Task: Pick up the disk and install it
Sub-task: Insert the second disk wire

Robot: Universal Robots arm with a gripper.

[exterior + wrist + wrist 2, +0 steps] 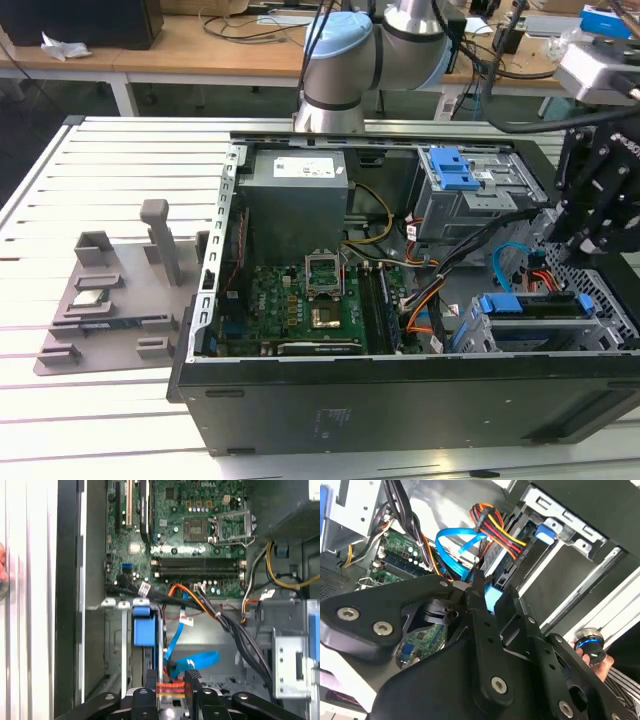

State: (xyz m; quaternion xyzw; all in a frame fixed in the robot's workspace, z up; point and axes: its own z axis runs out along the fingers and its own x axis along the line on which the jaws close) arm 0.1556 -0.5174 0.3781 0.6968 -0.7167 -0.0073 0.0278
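My gripper [590, 235] hangs over the open computer case [400, 400], at its end on the exterior view's right; my fingers are partly open. The disk [535, 305] sits on edge in the drive cage in that corner, blue rails showing, with the blue data cable [192, 661] nearby.
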